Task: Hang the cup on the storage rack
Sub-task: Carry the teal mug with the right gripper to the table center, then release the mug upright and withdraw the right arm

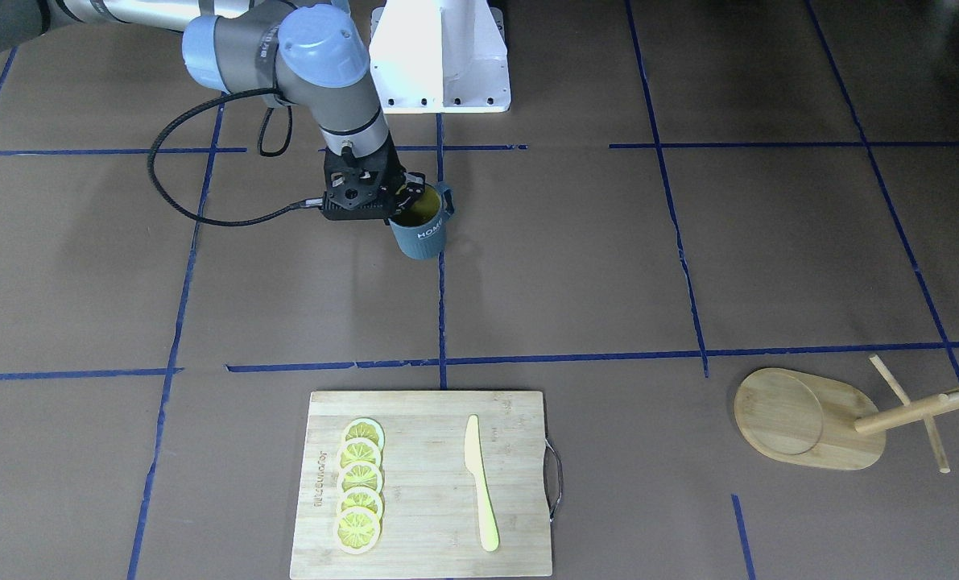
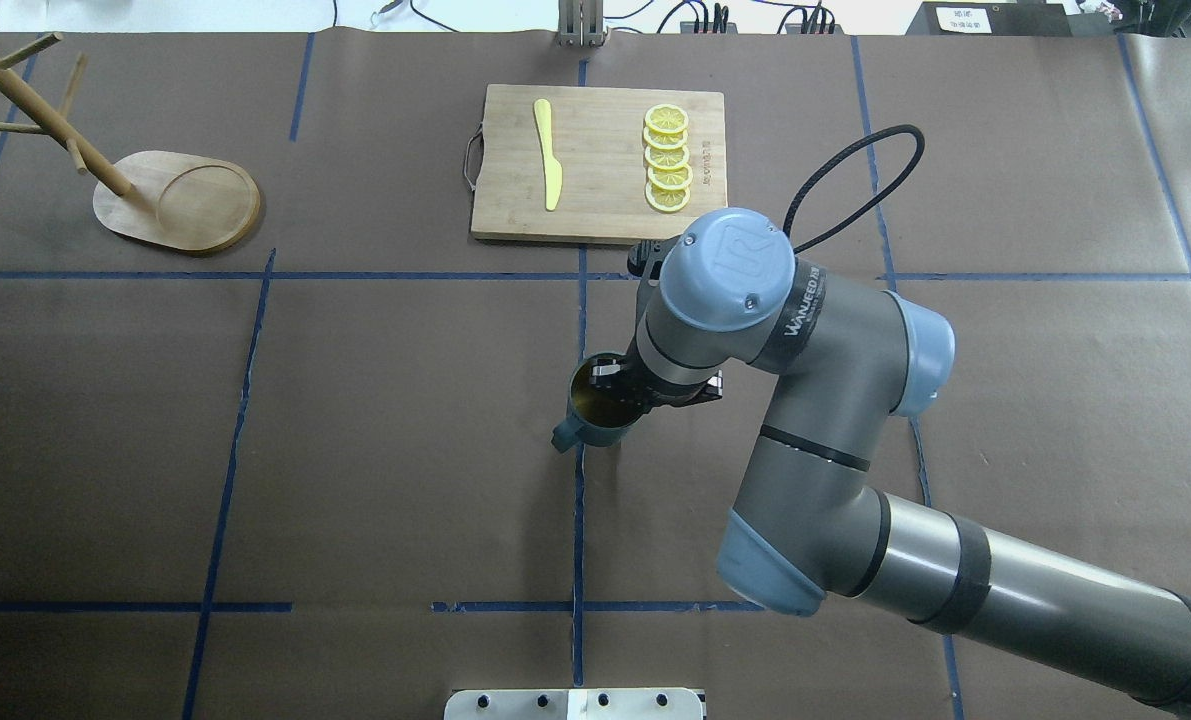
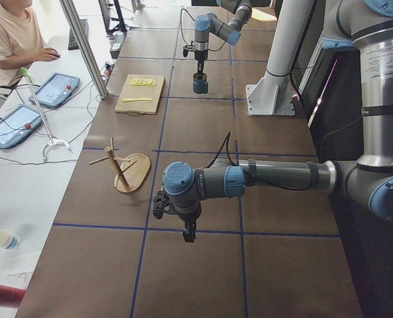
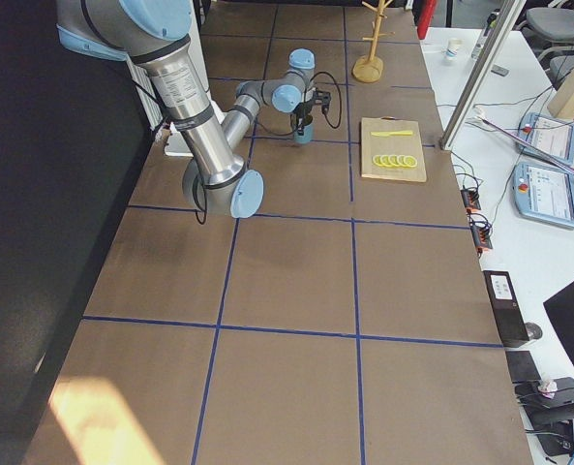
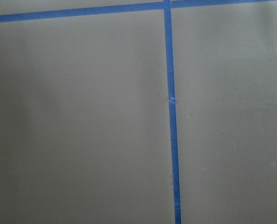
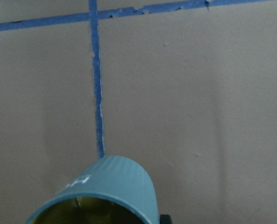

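Overhead exterior: my right gripper point(image 2: 610, 385) sits just right of centre frame, fingers closed on the rim of the cup point(image 2: 591, 415), one inside the olive hollow and one outside. The cup's handle points to the lower left. I cannot tell whether its bottom touches the table point(image 2: 405, 400).

The storage rack point(image 2: 185, 200) stands in the upper left corner, well apart from the cup, its post leaning out past the frame edge. Between the two lies only bare brown table crossed by blue tape lines. The cutting board point(image 2: 595, 150) lies at upper centre with lemon slices point(image 2: 667, 158) and a yellow knife point(image 2: 548, 155) on it. Its lower edge is near my right wrist.

My right arm enters from the lower right corner, bends at the elbow and turns its wrist straight down over the cup.

In the exterior left view my left arm reaches across mid-frame. My left gripper point(image 3: 189, 233) points down above the table. I cannot tell how far its fingers are parted.
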Motion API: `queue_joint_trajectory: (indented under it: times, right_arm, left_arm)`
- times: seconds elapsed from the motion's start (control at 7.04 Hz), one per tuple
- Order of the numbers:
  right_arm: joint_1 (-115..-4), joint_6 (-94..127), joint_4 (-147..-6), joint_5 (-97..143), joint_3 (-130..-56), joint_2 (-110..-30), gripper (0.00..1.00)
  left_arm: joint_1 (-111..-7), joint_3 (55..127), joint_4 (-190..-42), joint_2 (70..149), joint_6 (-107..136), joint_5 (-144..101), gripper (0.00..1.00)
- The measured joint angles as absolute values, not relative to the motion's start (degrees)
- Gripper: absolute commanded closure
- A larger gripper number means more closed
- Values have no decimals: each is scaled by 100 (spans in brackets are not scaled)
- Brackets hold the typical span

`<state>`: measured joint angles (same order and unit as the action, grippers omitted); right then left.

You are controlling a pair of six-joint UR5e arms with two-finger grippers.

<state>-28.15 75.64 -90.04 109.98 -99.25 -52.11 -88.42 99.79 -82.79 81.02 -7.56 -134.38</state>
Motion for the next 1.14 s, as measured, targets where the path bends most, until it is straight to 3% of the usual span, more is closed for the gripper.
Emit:
queue_joint_trajectory:
  times: [0.28,0.43,0.57,1.14]
  right_arm:
    - [-2690,7793,-9140,10936,-9836,-5119,90]
    - [-2657,7909,-9156,10880,-9787,-5095,22]
    - [-2628,8027,-9160,10810,-9704,-5028,3]
    - [-2648,8270,-9170,10751,-9661,-4826,0]
  left_arm:
    - [-8842,9976,-8279,8103,-756,-13438,0]
    - [-8842,9976,-8278,8103,-756,-13438,0]
    - [-8842,9976,-8274,8103,-756,-13438,0]
    - [-8842,9986,-8270,8090,-756,-13439,0]
